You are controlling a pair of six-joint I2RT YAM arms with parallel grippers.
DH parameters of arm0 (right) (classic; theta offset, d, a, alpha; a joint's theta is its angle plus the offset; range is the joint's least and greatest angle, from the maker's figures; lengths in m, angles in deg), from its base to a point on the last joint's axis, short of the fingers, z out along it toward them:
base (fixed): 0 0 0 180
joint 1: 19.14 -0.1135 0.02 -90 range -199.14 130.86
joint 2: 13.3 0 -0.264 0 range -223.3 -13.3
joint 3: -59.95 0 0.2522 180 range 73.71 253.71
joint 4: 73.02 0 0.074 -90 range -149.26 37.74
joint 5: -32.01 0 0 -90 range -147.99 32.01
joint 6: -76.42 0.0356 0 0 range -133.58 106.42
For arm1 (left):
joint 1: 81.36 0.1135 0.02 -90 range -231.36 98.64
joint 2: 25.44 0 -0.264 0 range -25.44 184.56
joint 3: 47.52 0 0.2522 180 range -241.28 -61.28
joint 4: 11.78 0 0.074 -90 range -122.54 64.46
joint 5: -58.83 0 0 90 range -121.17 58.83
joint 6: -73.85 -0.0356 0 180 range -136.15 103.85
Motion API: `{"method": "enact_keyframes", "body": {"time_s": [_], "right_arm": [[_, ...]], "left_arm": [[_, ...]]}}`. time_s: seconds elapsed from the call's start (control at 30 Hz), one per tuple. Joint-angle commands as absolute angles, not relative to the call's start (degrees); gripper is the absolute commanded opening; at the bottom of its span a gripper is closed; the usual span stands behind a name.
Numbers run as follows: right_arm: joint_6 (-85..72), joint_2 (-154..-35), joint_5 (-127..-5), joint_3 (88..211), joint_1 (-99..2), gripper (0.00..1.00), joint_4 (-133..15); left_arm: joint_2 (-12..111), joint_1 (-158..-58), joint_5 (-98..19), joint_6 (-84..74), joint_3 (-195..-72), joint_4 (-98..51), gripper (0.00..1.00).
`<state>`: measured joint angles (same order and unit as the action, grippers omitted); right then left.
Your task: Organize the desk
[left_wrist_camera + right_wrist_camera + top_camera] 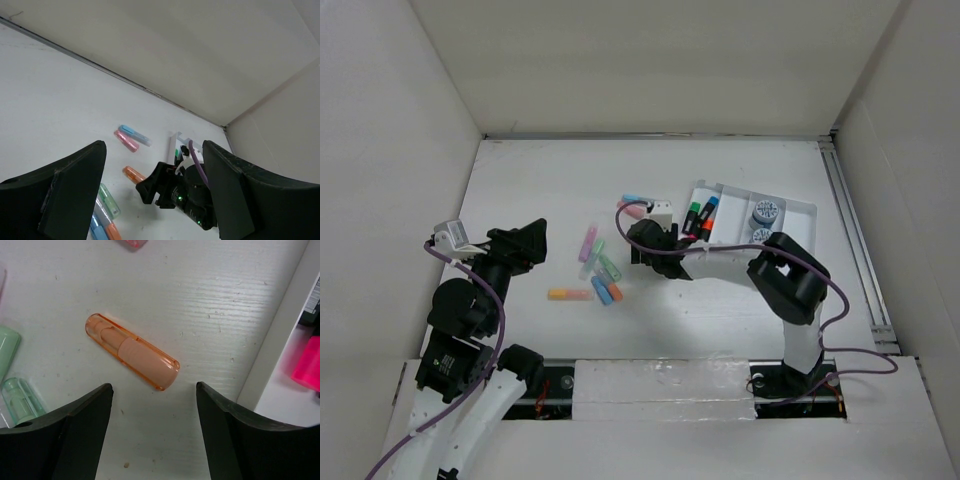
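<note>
1. Currently the right gripper is over the desk, jaws wide apart, with an orange highlighter lying flat just ahead of the gap, untouched.
2. At its 2 o'clock in the top view sits the white tray.
3. Left gripper: jaws apart, holding nothing, at 9 o'clock of the loose highlighters.
4. Beneath both arms spreads the desk, walled by white panels.

Pink highlighter partly beyond right edge, green highlighter beyond left.
</note>
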<state>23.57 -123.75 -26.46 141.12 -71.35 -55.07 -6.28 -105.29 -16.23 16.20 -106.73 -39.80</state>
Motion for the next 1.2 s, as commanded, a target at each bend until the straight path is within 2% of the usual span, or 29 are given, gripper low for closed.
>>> {"method": "enact_keyframes", "body": {"time_s": [0.0,0.23,0.33,0.43,0.47,0.5,0.53,0.67,0.93,1.17], "right_arm": [[19.92,-124.57,-23.89,144.54,-71.79,0.74,-55.30],[15.25,-128.79,-33.80,147.80,-69.42,0.76,-55.38],[14.55,-128.44,-38.64,146.66,-68.80,0.72,-56.43],[15.25,-126.95,-41.19,144.90,-68.80,0.58,-57.67],[15.60,-126.51,-41.38,144.38,-68.80,0.50,-58.02],[16.21,-125.72,-41.64,144.02,-68.80,0.45,-58.11],[16.56,-125.19,-41.82,143.41,-68.80,0.33,-57.94],[16.66,-124.92,-41.03,143.40,-69.33,0.26,-57.59],[19.90,-119.75,-38.49,140.69,-69.33,0.22,-60.38],[28.33,-102.70,-36.90,128.39,-64.25,0.21,-67.42]], "left_arm": [[-5.75,-105.45,-17.19,15.31,-106.54,-36.18,0.73],[-5.57,-105.45,-17.10,15.22,-106.54,-36.18,0.73],[-5.75,-105.45,-17.19,15.22,-106.54,-36.26,0.73],[-5.84,-105.45,-17.28,15.22,-106.54,-36.26,0.73],[-5.84,-105.45,-17.19,15.22,-106.54,-36.26,0.73],[-5.84,-105.45,-17.19,15.14,-106.54,-36.35,0.73],[-6.01,-105.45,-17.28,15.13,-106.54,-36.27,0.73],[-6.01,-105.45,-17.37,15.14,-106.54,-36.35,0.73],[-6.01,-105.45,-17.37,15.13,-106.37,-36.27,0.73],[-6.37,-105.45,-17.45,15.13,-106.45,-36.35,0.73]]}}
